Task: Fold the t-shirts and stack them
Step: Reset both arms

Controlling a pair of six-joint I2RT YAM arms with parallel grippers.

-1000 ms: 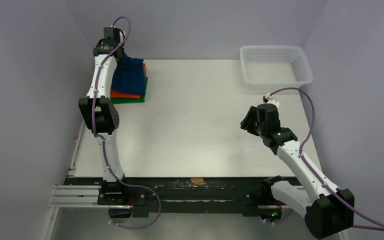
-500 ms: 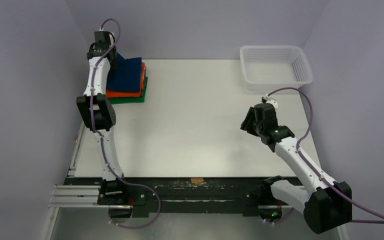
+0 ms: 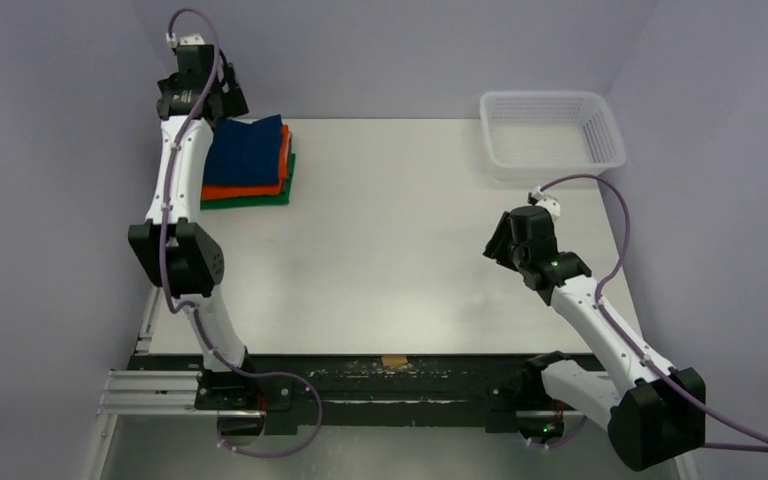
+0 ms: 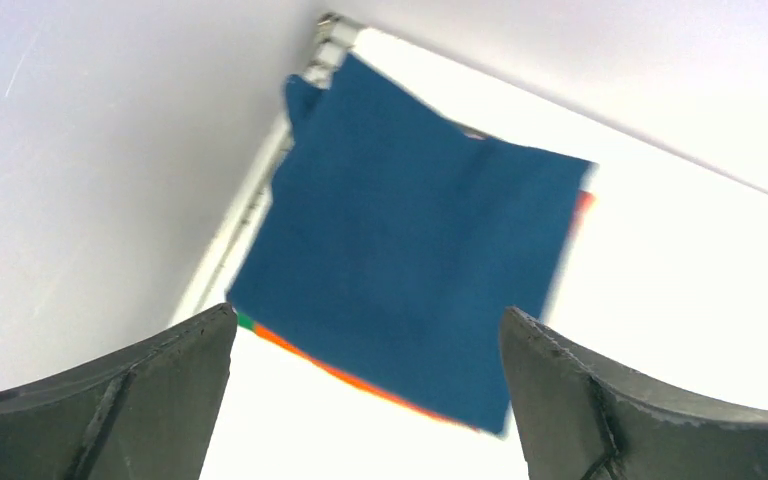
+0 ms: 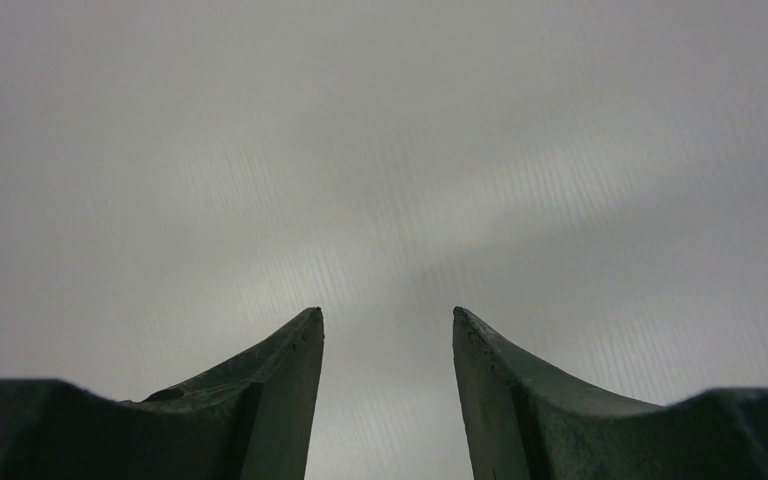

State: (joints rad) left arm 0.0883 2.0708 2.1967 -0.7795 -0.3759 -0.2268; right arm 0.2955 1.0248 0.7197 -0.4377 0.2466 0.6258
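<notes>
Three folded t-shirts lie stacked at the table's far left: a navy one point(image 3: 248, 150) on top, an orange one point(image 3: 246, 190) under it and a green one point(image 3: 260, 200) at the bottom. My left gripper point(image 3: 222, 103) hovers above the stack's far left corner, open, holding nothing. In the left wrist view the navy shirt point(image 4: 410, 260) lies flat well below the spread fingers of that gripper point(image 4: 368, 312), with orange point(image 4: 360, 378) and green point(image 4: 245, 322) edges peeking out. My right gripper point(image 3: 497, 245) hangs over the table's right side, open and empty point(image 5: 387, 312), facing plain grey.
A white mesh basket point(image 3: 560, 157) stands at the far right corner of the white table point(image 3: 400, 250). Walls close in on the left, back and right. The arms' bases and a black rail run along the near edge.
My left gripper has opened and let go of the navy shirt, then risen and drawn back toward the far left. The shirt has settled flat on the stack. The right arm has barely moved.
</notes>
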